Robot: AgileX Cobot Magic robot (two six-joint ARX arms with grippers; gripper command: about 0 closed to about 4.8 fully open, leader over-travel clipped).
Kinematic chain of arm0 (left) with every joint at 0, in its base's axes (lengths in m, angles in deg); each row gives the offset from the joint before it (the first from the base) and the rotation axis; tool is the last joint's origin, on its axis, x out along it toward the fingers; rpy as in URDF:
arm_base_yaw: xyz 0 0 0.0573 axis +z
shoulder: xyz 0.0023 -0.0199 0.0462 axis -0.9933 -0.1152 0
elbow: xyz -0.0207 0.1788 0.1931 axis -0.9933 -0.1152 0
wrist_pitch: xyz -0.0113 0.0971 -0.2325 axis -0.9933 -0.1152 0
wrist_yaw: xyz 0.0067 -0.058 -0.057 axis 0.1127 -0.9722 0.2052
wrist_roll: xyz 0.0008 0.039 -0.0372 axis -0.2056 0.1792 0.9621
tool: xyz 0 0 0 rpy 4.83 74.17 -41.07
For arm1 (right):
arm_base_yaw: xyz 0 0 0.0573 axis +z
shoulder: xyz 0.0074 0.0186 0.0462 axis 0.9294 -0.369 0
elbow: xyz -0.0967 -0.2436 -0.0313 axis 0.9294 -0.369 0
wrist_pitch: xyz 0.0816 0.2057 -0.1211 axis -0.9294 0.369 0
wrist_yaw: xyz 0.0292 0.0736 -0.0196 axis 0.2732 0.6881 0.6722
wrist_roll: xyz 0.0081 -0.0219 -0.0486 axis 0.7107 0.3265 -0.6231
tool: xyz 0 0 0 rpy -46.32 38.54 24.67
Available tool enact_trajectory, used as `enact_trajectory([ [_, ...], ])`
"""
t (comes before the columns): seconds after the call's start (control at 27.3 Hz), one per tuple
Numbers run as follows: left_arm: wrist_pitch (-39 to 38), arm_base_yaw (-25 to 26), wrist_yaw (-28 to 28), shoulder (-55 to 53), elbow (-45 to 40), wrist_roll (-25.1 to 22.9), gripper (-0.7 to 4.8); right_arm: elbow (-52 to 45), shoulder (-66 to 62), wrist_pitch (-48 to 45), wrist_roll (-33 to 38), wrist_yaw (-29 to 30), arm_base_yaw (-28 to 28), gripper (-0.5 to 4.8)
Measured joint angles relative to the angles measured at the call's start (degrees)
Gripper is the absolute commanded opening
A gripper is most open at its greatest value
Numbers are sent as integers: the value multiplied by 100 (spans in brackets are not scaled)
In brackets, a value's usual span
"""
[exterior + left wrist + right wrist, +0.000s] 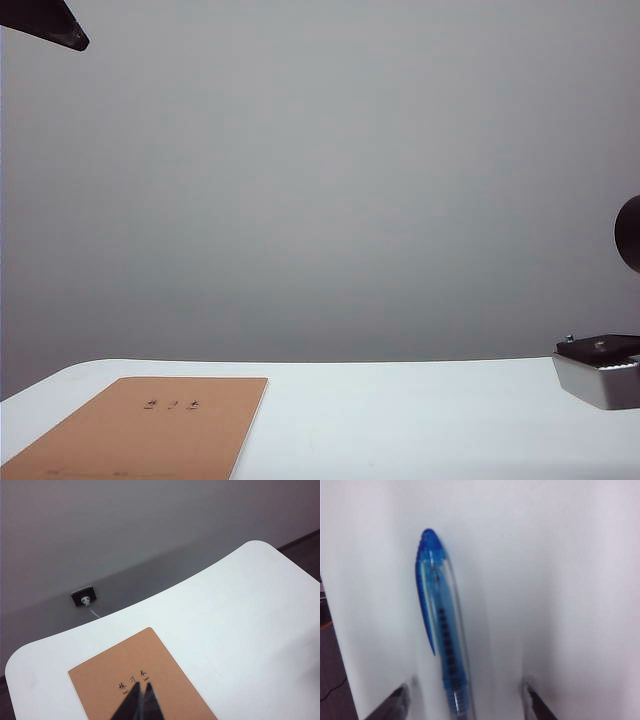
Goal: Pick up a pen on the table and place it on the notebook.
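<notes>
Right wrist view: pen (441, 630) lies flat on the white worktop (560, 580), blue translucent barrel, blue clip along one side, ribbed blue grip section nearest the camera. Right claw (465, 702) sits low over it, jaws spread wide, one dark fingertip (395, 702) on each side of the pen, pen between them, not touching either finger as far as visible. Nothing gripped. Dark floor shows past the worktop edge on one side. Picture is soft, close-up.

Left wrist view: left claw (141, 702) hovers above the notebook (145, 670), both dark fingertips pressed together, jaws narrow, nothing between them. Tan-brown cover, small dark characters printed just ahead of the fingertips. Notebook lies flat near one rounded corner of the worktop, rest of the white surface bare in this view. Beyond the far edge, a dark wall socket (83, 596) with a white plug and a cable running down, grey wall behind.

Exterior view: notebook (150, 425) at lower left of the worktop (420, 420), flat, printed characters near its far edge. Pen not visible here. Grey-white block with a black top (598, 368) at the right edge, part of the right arm, low by the worktop. Dark rounded part (630, 232) above it, cut off by the frame. Black tip of something (55, 25) in the top left corner, well above the notebook; cannot tell which part it is.
</notes>
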Motion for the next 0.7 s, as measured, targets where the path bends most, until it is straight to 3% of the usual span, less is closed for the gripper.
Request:
enact_trajectory([
  [0.07, -7, 0, 0, -9, 0, 0, -5, -50, 24, -79, 0, -9, 0, 257],
  [0.22, -4, 0, 0, -9, 0, 0, -5, -50, 17, -157, 2, -31, -2, 213],
  [0.33, -4, 0, 0, -9, 0, 0, -5, -52, 11, -195, 52, -33, -2, 114],
  [0.44, -7, 0, 0, -9, 0, 0, -5, -72, -2, -136, 87, -33, 0, 77],
  [0.48, -7, 0, 0, -9, 0, 0, -5, -72, -2, -101, 96, -31, 0, 27],
  [0.7, 2, 0, 0, -81, 0, 0, -5, -70, 2, -142, 229, -162, 2, 20],
])
